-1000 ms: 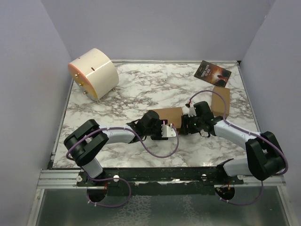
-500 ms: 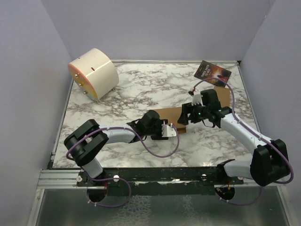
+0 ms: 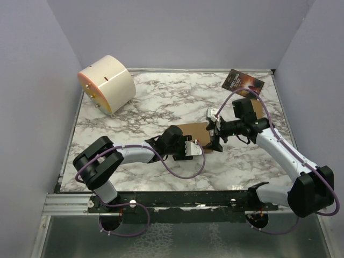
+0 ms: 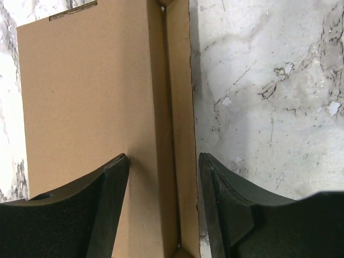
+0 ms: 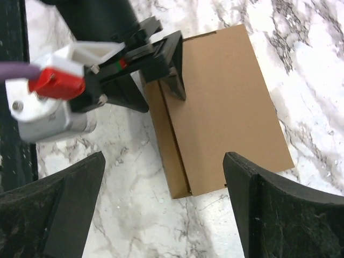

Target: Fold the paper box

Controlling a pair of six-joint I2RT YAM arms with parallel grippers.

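— Brown cardboard, plain. The flat rectangular paper box lies folded on the white marbled tabletop, near the middle, between the two arms. A narrow folded strip runs along one long side.
— And the pincers?
— The left pincer is parted astride that long edge, one finger over the top panel and one beside the box. The right pincer hangs spread wide above the box, holding nothing.
— Any writing?
— Only on the dark printed booklet at the far right, and it is too small to read.
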